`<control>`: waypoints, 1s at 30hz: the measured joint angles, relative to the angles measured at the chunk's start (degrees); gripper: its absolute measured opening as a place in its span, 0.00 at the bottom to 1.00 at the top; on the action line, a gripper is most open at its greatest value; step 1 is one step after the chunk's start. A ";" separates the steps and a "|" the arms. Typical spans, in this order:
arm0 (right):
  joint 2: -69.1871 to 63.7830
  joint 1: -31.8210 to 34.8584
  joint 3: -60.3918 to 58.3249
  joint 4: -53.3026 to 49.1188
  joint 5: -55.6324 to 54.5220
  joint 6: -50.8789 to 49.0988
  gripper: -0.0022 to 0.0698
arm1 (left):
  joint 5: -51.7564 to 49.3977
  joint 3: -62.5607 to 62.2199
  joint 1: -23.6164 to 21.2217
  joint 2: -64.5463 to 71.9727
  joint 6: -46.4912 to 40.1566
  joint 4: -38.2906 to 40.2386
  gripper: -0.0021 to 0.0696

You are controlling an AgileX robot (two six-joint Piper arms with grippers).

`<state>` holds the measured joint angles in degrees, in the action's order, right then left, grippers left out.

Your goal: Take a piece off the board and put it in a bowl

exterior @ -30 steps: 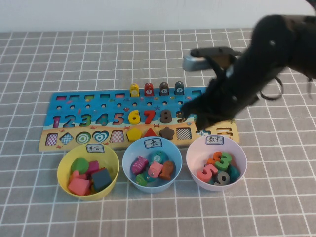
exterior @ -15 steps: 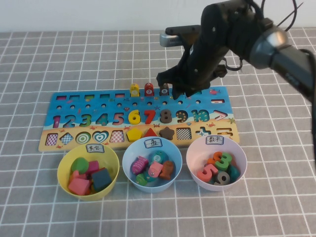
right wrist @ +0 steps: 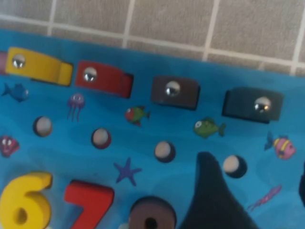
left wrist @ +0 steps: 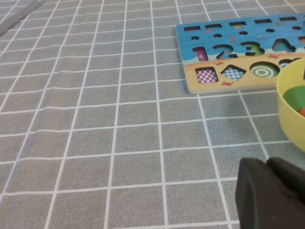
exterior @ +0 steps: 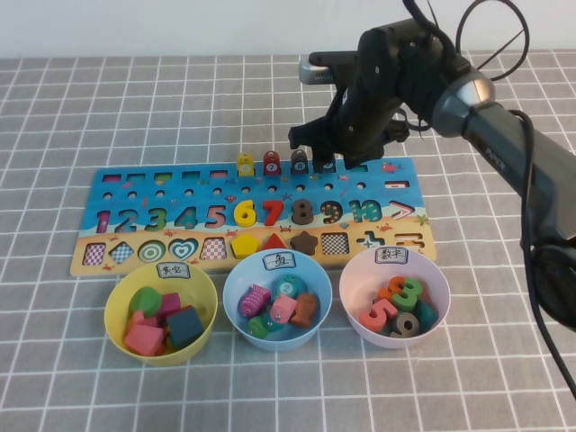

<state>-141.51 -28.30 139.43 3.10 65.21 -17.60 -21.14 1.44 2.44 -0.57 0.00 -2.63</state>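
Note:
The blue board lies across the table's middle. On its far edge stand a yellow, a red, a dark grey-brown and the dark teal piece in a row. My right gripper hovers just over the teal piece. In the right wrist view the teal piece sits in its slot beyond my open, empty right gripper, with one dark finger over the board. The light blue bowl stands in front of the board, holding several pieces. My left gripper is parked over bare cloth, fingers together.
A yellow bowl with shape blocks stands left of the light blue one, and a pale lavender bowl with numbers stands right of it. The left wrist view shows the board's left end and the yellow bowl's rim. Grey checked cloth covers the table.
My right arm has swung from over the board's right front part down and back to its far edge, and now hangs over the row of blocks. No piece has moved.

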 joint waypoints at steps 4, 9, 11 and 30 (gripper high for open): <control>-0.12 0.39 0.14 0.00 -1.30 -0.22 0.52 | 0.00 0.00 0.00 0.00 0.00 0.00 0.03; -0.12 0.51 0.14 0.00 -4.50 -0.44 0.52 | 0.00 0.00 0.00 0.00 0.00 0.00 0.03; -0.12 0.51 0.14 0.00 -5.53 -0.44 0.52 | 0.00 0.00 0.00 0.00 0.00 0.00 0.03; -0.12 0.98 0.14 -1.33 -8.50 -0.44 0.52 | 0.00 0.00 0.00 0.00 0.00 0.00 0.03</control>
<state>-141.63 -27.32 139.57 1.77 56.72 -18.04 -21.14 1.44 2.44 -0.57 0.00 -2.63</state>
